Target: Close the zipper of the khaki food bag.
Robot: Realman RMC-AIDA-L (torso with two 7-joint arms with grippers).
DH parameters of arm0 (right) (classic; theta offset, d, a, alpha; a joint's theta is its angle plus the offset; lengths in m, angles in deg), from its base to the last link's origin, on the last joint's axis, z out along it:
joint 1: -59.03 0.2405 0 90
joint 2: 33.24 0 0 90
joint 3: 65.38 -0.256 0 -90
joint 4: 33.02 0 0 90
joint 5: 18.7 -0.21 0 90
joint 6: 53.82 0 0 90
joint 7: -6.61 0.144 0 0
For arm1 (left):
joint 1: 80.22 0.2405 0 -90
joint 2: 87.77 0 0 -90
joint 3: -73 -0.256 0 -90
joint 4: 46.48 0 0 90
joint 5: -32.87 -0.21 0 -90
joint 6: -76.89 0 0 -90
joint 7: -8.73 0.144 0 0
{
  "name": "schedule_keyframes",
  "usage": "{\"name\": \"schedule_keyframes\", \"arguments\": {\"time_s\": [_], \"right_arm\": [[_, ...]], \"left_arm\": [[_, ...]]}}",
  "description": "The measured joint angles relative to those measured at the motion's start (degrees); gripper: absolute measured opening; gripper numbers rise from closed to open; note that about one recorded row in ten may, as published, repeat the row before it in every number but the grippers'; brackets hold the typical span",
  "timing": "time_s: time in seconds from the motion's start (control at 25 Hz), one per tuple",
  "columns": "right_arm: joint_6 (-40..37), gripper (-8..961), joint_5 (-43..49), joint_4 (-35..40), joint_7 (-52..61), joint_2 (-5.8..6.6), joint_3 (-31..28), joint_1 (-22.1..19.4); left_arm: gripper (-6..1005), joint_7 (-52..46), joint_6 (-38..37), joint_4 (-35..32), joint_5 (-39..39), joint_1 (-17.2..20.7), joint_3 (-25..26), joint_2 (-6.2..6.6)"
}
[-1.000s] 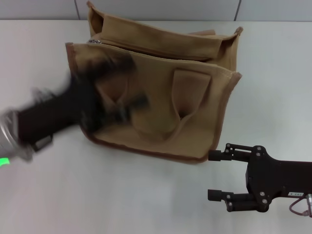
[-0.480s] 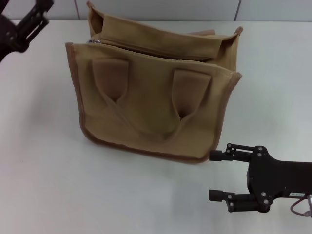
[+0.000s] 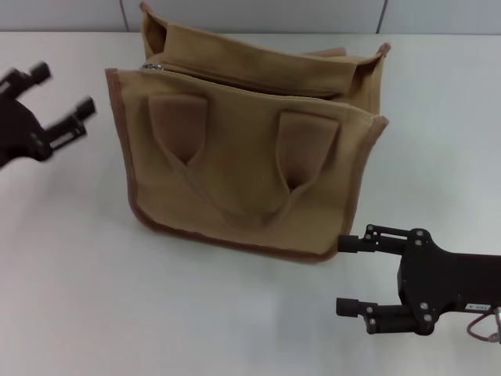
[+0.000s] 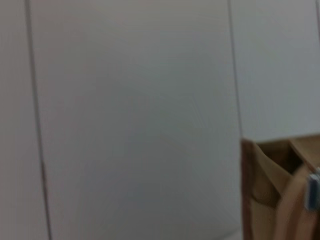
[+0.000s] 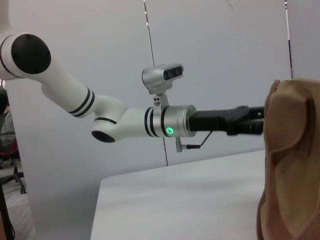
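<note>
The khaki food bag stands on the white table, its front panel with two looped handles facing me. The zipper runs along its top, and the small silver pull tab sits at the bag's left end. My left gripper is open and empty, to the left of the bag and apart from it. My right gripper is open and empty, low by the bag's front right corner, with its upper finger close to the bag's bottom edge. The left wrist view shows a bag corner and a silver bit.
The white table stretches around the bag, with a grey panelled wall behind. The right wrist view shows my left arm reaching across, and the bag's side.
My left gripper swept away from the bag's front to the far upper left, then came down to the left of the bag. The right gripper and the bag have barely moved.
</note>
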Motion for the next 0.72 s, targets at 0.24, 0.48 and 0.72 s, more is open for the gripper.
{"name": "schedule_keyframes", "arguments": {"time_s": [0.24,0.48,0.72], "right_arm": [[0.1,776,0.0,0.0,0.2,0.07,-0.1,-0.2],[0.0,776,0.0,0.0,0.2,0.07,-0.1,-0.3],[-0.1,775,0.0,0.0,0.5,0.0,-0.2,-0.4]], "left_arm": [[744,0.4,-0.3,-0.3,-4.0,-1.2,-0.1,-0.11],[736,0.6,2.0,-1.2,-6.3,-4.0,0.4,-1.67],[727,2.1,4.0,-2.6,-6.1,-5.3,2.0,-3.51]]}}
